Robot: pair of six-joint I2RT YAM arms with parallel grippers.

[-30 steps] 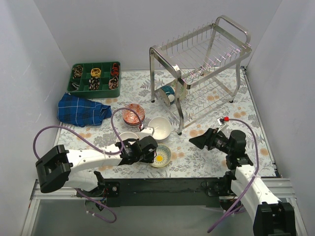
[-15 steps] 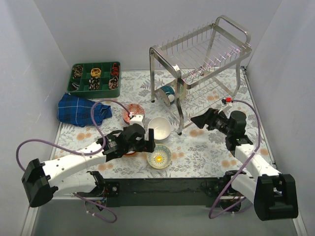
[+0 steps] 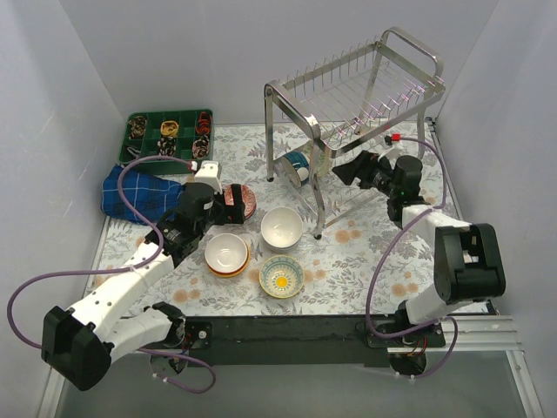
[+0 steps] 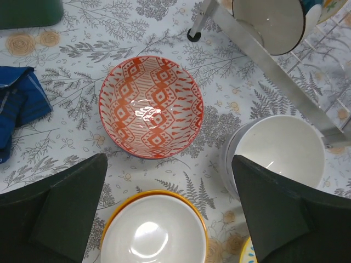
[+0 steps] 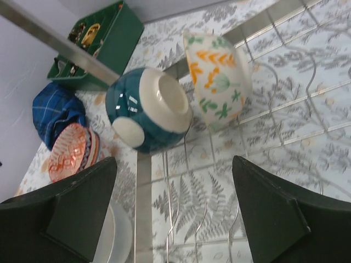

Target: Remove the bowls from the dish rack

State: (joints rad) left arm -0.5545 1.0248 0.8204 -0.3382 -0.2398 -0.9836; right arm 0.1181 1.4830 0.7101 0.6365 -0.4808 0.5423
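The steel dish rack (image 3: 357,109) stands at the back right. On its lower shelf a teal bowl (image 3: 296,163) (image 5: 145,109) and a leaf-patterned bowl (image 5: 219,79) lean on edge. My right gripper (image 3: 346,168) (image 5: 174,161) is open and empty, over the lower shelf's wires and just short of the two. On the table sit a red patterned bowl (image 3: 237,202) (image 4: 151,107), a white bowl (image 3: 282,228) (image 4: 279,150), an orange bowl (image 3: 227,254) (image 4: 155,230) and a yellow-centred bowl (image 3: 282,276). My left gripper (image 3: 223,209) (image 4: 169,164) hangs open above the orange and red bowls, holding nothing.
A green compartment tray (image 3: 168,137) sits at the back left, with a blue plaid cloth (image 3: 144,193) in front of it. The rack's front leg (image 4: 263,66) stands between the white bowl and the lower shelf. White walls close in both sides.
My left gripper opened, left the orange bowl on the table, and pulled back toward the red bowl. My right arm swung from the table's front right to the rack's lower shelf.
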